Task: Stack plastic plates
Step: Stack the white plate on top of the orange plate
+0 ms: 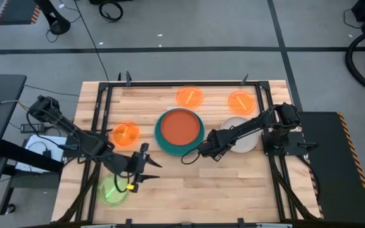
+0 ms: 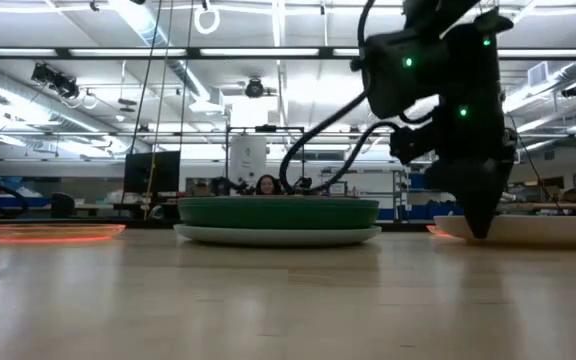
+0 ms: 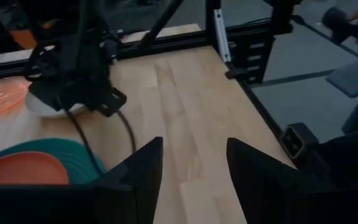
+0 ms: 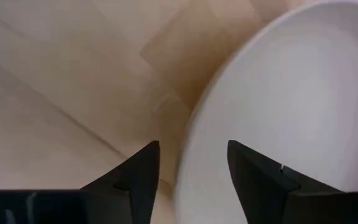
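A stack of plates (image 1: 180,130) stands mid-table: a rust-red plate (image 1: 181,126) on top, a teal rim (image 1: 159,136) around it, and a dark green plate (image 2: 278,212) over a pale one (image 2: 278,236) in the low view. A beige plate (image 1: 243,138) lies flat to its right. My right gripper (image 1: 203,151) is open and low at the beige plate's near-left rim (image 4: 188,155), one finger on each side of it. My left gripper (image 1: 149,168) is open and empty above the table, near the stack's near-left side. Three orange plates (image 1: 189,96) (image 1: 241,101) (image 1: 126,134) and a lime green plate (image 1: 113,190) lie flat. My right gripper points steeply down at the beige plate's rim (image 4: 188,155), one finger (image 4: 253,180) over the plate's inside and the other (image 4: 138,177) over the bare table outside it. The fingers are apart. I cannot tell whether either touches the plate, which lies flat.
Black frame rails (image 1: 106,114) (image 1: 263,107) run along the table's left and right sides. Bare wood (image 1: 220,183) lies along the near edge between the arms. A person (image 2: 266,185) sits in the room beyond the table.
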Controlling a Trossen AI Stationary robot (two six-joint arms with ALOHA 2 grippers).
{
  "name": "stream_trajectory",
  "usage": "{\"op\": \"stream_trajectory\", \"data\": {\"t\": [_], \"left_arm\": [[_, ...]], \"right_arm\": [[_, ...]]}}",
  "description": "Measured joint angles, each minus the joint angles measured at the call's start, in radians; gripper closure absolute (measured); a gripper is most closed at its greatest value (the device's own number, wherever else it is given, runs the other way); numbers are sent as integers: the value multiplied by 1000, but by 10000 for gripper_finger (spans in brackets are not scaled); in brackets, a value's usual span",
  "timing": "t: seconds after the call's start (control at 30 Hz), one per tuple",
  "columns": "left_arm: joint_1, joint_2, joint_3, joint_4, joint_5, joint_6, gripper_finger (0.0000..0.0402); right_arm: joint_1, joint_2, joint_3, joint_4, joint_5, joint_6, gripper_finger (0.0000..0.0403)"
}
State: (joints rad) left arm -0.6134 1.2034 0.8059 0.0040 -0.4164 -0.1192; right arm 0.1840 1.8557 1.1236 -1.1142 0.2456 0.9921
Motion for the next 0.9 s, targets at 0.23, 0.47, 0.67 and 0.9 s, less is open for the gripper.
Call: {"op": "stream_trajectory", "data": {"t": [0.23,0.47,0.67,0.9], "left_arm": [[-7,0,0,6,-2,9,218],[7,-1,0,2,-3,3,218],[-3,-2,1,-89,-1,-46,218],[-66,-9,1,-289,0,-256,218]], "right_arm": [[4,0,-32,40,-64,-15,301],[100,2,71,-137,-82,18,385],[244,1,338,-327,141,-227,389],[276,1,445,4,320,-1029,389]]}}
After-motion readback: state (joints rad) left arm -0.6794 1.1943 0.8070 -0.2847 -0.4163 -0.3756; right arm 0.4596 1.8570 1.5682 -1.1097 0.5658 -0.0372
